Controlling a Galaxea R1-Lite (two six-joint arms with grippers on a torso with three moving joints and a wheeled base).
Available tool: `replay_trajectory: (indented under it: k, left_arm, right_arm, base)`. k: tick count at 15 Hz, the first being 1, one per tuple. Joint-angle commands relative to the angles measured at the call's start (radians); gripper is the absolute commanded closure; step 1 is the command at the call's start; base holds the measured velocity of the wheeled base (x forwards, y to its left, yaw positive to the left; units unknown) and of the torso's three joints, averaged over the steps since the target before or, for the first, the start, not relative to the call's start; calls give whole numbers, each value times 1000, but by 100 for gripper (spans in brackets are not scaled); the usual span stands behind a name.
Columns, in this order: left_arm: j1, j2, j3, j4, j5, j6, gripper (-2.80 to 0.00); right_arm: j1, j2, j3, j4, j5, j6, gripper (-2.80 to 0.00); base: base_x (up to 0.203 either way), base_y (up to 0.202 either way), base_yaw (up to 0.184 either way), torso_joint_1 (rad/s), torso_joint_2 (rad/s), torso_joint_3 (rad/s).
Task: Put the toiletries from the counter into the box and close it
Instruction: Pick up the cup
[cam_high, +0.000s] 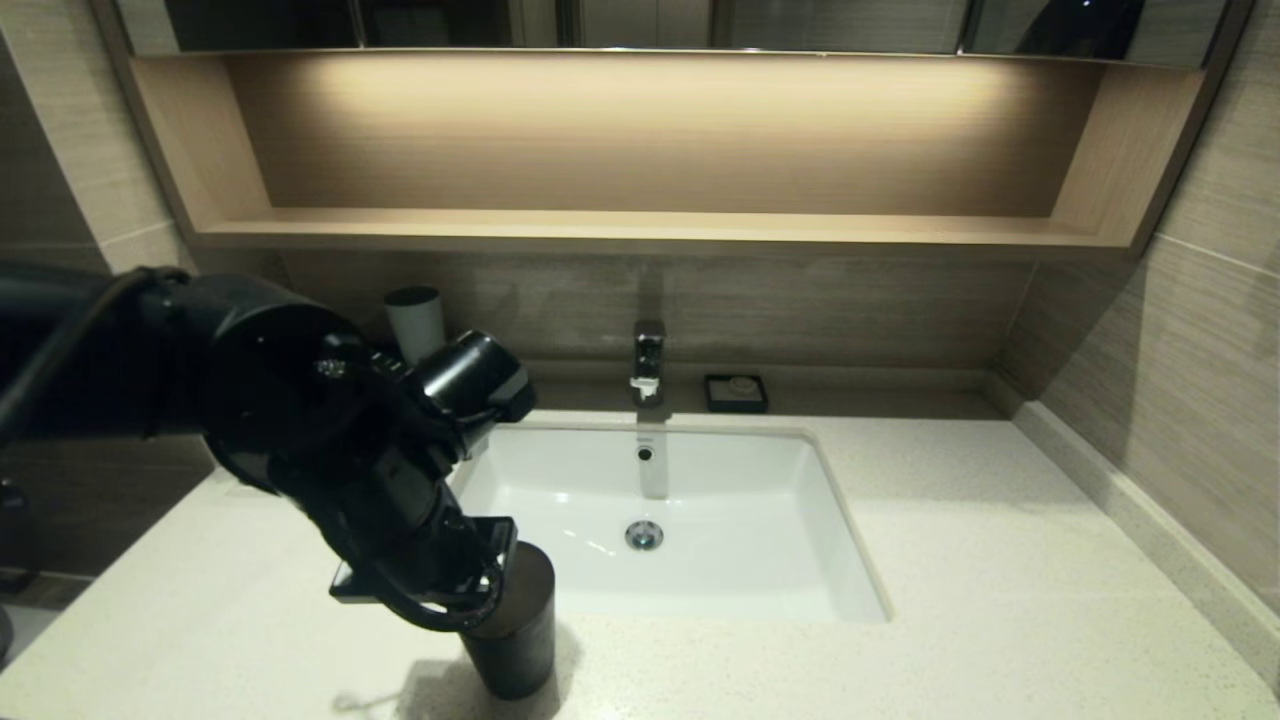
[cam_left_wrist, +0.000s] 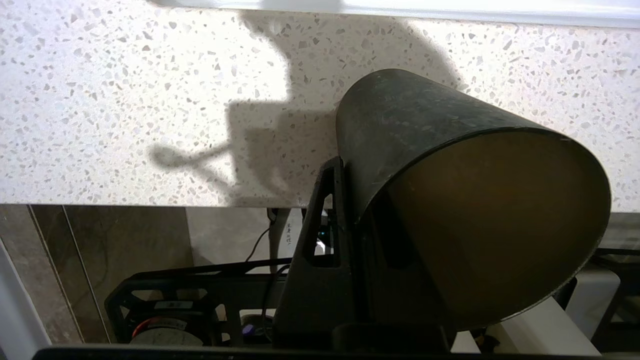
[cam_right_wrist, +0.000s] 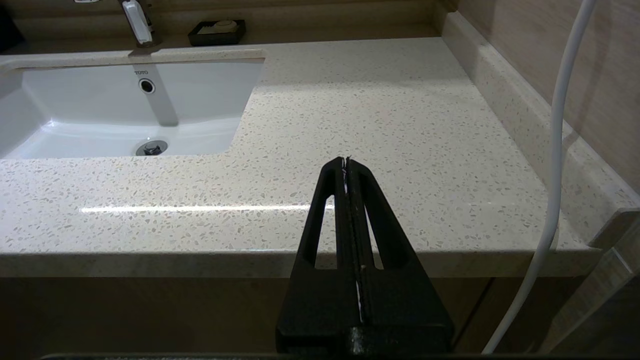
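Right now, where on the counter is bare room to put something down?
The pale speckled stone counter lies bare between the white rectangular basin and the right wall. The strip in front of the basin's left part is crowded: the left gripper holds the dark grey tapered cup there. The right gripper hangs shut at the front edge.

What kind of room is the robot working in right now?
Most likely a bathroom vanity, perhaps in a hotel: a white basin sunk in a speckled stone counter, a chrome faucet behind it, and a small soap dish by the wall.

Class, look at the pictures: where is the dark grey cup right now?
In the head view, the dark grey cup stands near the counter's front edge, in front of the basin's left part, gripped at its rim by the left gripper.
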Motion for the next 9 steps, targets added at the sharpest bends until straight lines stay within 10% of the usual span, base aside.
replay_trajectory:
  k: [1, 9]
  left_arm:
    - [2, -61, -27, 42, 1, -4, 0]
    - [287, -123, -66, 154, 41, -36, 0]
  right_arm:
    - [0, 2, -1, -1, 0, 1, 0]
    - [0, 2, 0, -1, 0, 1, 0]
  base:
    - [0, 0, 0, 0, 0, 0]
    - [0, 0, 0, 0, 0, 0]
